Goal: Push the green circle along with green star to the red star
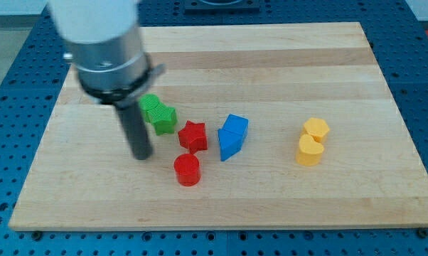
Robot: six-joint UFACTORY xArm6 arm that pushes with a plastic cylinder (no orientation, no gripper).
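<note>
My tip (141, 156) is resting on the wooden board (271, 57) at the view's left of the block cluster, just below and to the left of the 2 green blocks. The rod is rising from it into the grey cylinder that is filling the view's top left. There are no jaws to report: the arm is ending in the plain rod.

The green star (163, 117) is sitting just to the right of the rod, and the green circle (150, 104) is touching it on its upper left, partly hidden behind the rod, so its shape is hard to make out. I cannot tell whether the rod is touching the circle or only passing in front of it.

The red star (193, 136) is lying just to the lower right of the green star, with a narrow gap or bare contact between them; I cannot tell which. A red cylinder (188, 170) is standing just below the red star, near my tip's right.

2 blue blocks are sitting just right of the red star, touching each other: a blue cube (236, 126) above and a blue wedge (228, 145) below, their exact shapes unclear.

Well apart, toward the view's right, 2 yellow blocks are touching: a yellow hexagon (316, 129) above and a yellow heart (309, 151) below.
</note>
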